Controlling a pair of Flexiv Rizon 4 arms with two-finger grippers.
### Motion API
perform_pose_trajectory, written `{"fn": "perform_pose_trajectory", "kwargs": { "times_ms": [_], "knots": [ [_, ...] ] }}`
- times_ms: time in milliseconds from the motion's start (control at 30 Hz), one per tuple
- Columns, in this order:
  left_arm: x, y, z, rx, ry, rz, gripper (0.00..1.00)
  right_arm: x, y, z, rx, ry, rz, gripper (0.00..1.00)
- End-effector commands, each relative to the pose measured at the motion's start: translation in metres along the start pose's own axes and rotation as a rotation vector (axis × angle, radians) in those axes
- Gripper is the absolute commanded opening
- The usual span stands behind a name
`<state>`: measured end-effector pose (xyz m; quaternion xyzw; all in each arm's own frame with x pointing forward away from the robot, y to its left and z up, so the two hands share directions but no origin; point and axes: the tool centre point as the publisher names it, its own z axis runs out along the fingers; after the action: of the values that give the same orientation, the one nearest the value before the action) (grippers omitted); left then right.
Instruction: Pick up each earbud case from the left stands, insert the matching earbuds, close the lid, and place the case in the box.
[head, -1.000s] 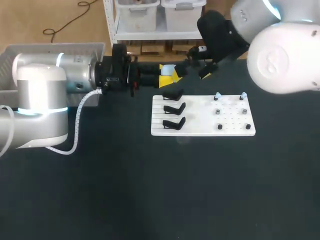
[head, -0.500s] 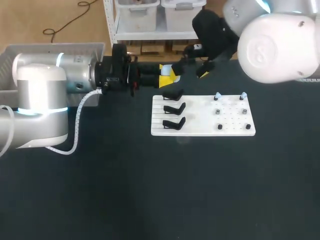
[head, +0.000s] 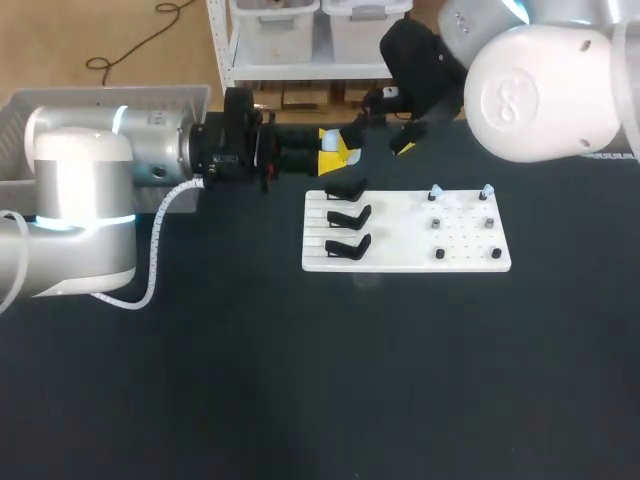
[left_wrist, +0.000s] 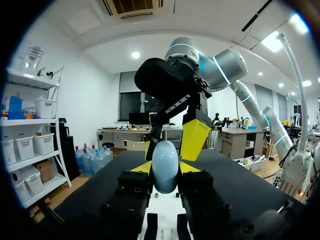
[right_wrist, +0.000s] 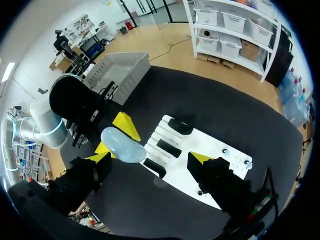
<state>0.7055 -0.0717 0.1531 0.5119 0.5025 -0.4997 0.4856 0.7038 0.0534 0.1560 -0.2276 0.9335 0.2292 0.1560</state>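
Observation:
My left gripper (head: 336, 152) is shut on a pale blue earbud case (head: 332, 139), held above the table just behind the white board (head: 470, 258). In the left wrist view the earbud case (left_wrist: 165, 169) stands upright between the yellow tips. My right gripper (head: 380, 130) hangs open right beside the case; one of its yellow fingers (left_wrist: 195, 140) shows just beyond it. From the right wrist, the earbud case (right_wrist: 122, 145) lies below, nearer one of the wide-open fingers. Three black stands (head: 347, 215) on the board's left are empty. Two earbuds (head: 436, 191) sit on pegs at its far right.
A grey box (head: 110, 98) stands at the table's far left, behind my left arm (head: 90, 200); the grey box (right_wrist: 117, 70) also shows in the right wrist view. The white board (right_wrist: 205, 150) carries several small black pegs. Dark table surface stretches in front of the board.
My right arm has moved left, bringing its open gripper closer to the case. The left arm and the case have stayed still.

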Motion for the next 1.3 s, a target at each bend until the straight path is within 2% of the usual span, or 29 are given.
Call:
{"fn": "perform_pose_trajectory", "kwargs": {
  "times_ms": [33,333,500,633,733,833,900,1000,1133,1300],
  "knots": [
    [0.000,0.001,0.000,0.002,0.001,0.000,0.00,0.001,-0.001,-0.002,0.010,-0.011,0.003,1.00],
    [0.000,0.001,0.000,0.002,0.001,0.000,0.00,-0.008,-0.002,-0.013,0.031,-0.065,0.002,1.00],
    [0.000,0.001,0.000,0.002,0.001,0.000,0.00,-0.014,-0.001,-0.031,0.057,-0.141,-0.041,1.00],
    [0.000,0.001,0.000,0.002,0.001,0.000,0.00,-0.011,-0.004,-0.051,0.140,-0.170,-0.105,1.00],
    [0.000,0.001,0.000,0.002,0.001,0.000,0.00,-0.005,-0.015,-0.066,0.208,-0.179,-0.143,1.00],
    [0.000,0.001,0.000,0.002,0.001,0.000,0.00,0.003,-0.031,-0.077,0.326,-0.173,-0.160,1.00],
    [0.000,0.001,0.000,0.002,0.001,0.000,0.00,0.012,-0.048,-0.082,0.451,-0.142,-0.161,1.00],
    [0.000,0.001,0.000,0.002,0.001,0.000,0.00,0.025,-0.069,-0.083,0.549,-0.092,-0.125,1.00],
    [0.000,0.001,0.000,0.002,0.001,0.000,0.00,0.041,-0.093,-0.079,0.611,-0.019,-0.051,1.00],
    [0.000,0.001,0.000,0.002,0.001,0.000,0.00,0.059,-0.119,-0.069,0.636,0.057,0.012,1.00]
  ]
}}
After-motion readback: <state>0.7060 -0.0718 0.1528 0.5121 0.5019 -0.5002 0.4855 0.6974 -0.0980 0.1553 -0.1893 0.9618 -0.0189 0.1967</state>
